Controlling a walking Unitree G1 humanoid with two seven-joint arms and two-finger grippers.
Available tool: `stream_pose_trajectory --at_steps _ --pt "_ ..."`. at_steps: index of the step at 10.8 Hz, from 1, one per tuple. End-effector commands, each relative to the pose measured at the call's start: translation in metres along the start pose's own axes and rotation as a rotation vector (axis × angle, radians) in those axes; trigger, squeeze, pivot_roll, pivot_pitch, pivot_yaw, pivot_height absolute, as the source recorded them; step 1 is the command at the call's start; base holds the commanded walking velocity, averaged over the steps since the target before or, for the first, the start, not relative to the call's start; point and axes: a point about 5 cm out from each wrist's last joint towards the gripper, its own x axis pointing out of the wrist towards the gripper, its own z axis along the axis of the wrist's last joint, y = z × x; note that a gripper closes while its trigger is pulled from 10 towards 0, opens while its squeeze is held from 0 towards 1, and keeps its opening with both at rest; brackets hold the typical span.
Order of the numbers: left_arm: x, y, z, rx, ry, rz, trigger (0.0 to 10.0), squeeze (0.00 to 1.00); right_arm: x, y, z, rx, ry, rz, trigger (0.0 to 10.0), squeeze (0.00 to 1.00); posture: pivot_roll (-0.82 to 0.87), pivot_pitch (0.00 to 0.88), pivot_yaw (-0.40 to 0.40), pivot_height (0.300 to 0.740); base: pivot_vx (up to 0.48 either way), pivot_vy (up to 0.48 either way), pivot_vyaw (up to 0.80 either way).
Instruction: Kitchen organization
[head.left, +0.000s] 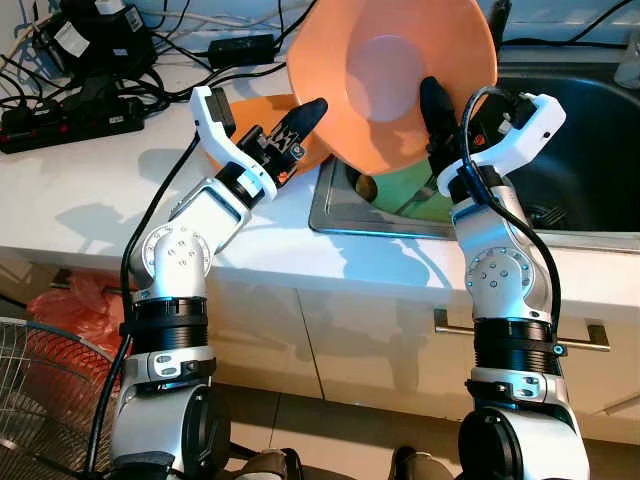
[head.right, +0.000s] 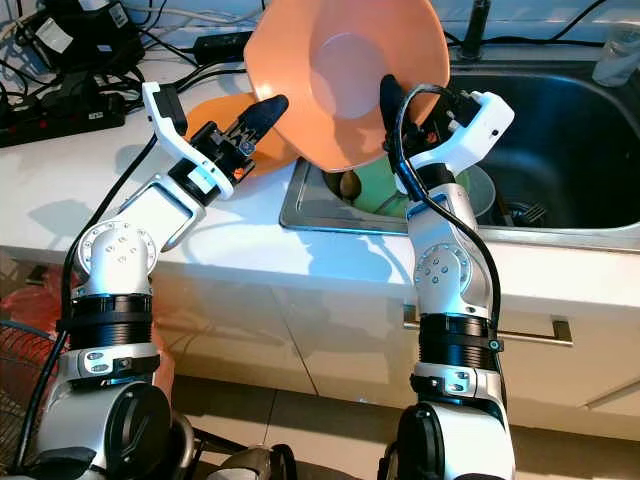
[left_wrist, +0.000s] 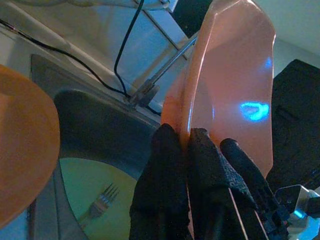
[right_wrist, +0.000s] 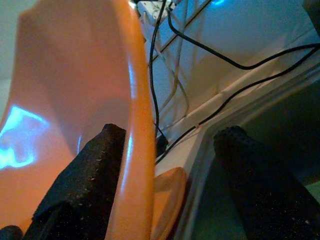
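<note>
Right gripper (head.left: 432, 112) nearest the head camera, at about 1 o'clock of centre: one finger inside the orange bowl (head.left: 395, 80), the other spread well clear behind it, so open, not clamped. Left gripper (head.left: 300, 125) at 10 o'clock, fingers pinched on the bowl's rim. Bowl tilted on edge, raised above the near-left corner of the sink (head.left: 600, 150). Green plate (left_wrist: 95, 205) with a fork (left_wrist: 102, 202) lying in the sink below. Second orange dish (head.right: 215, 115) on the counter (head.left: 90, 200) just behind the left gripper. Judged mid-task: bowl lifted but not yet put down; plate and fork apparently still to sort.
</note>
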Motion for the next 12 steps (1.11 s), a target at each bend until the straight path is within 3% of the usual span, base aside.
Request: stream_pose_trajectory --at_steps 1,9,12 --pt "0.002 -0.005 -0.002 0.013 0.025 -0.037 10.0 1.0 0.006 0.01 0.004 0.015 -0.021 0.028 10.0 0.0 -0.03 0.113 0.111 0.74 0.0 0.0 0.0" --pt "0.0 -0.009 -0.001 0.008 0.046 -0.07 10.0 1.0 0.006 0.007 0.003 0.004 -0.02 0.014 10.0 0.0 -0.02 0.105 0.112 0.74 0.0 0.0 0.0" --pt "-0.012 -0.023 0.008 0.018 0.108 -0.179 10.0 1.0 0.007 0.0 0.007 -0.019 -0.038 -0.027 10.0 0.0 -0.02 0.105 0.109 0.74 0.0 0.0 0.0"
